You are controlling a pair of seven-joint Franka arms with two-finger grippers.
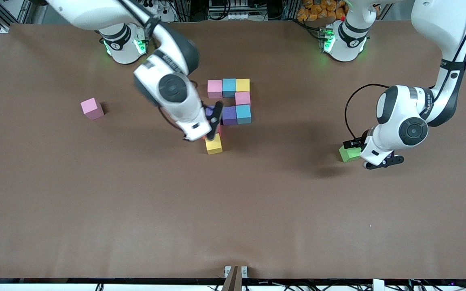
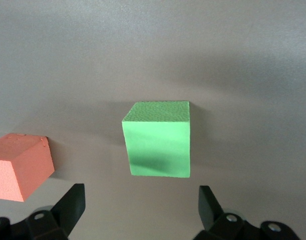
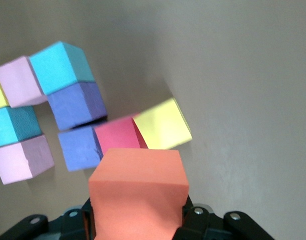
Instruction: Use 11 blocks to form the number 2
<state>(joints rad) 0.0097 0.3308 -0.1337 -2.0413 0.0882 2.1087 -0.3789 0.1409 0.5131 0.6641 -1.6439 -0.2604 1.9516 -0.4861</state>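
A partial number 2 (image 1: 233, 101) of mixed cubes lies mid-table: pink (image 1: 214, 88), light blue (image 1: 229, 87) and yellow (image 1: 242, 85) in a row, with pink (image 1: 242, 98), light blue (image 1: 243, 113), purple (image 1: 229, 115) and a yellow cube (image 1: 214, 144) nearer the camera. My right gripper (image 1: 212, 131) hangs over the yellow cube's end of the digit, shut on an orange block (image 3: 137, 195). It hides a second purple cube (image 3: 78, 147) and a red cube (image 3: 120, 134) in the front view. My left gripper (image 1: 382, 162) is open well above the table by a green block (image 2: 158, 140).
A loose pink block (image 1: 92, 108) sits toward the right arm's end of the table. Another orange block (image 2: 20, 165) lies beside the green one in the left wrist view; the left arm hides it in the front view.
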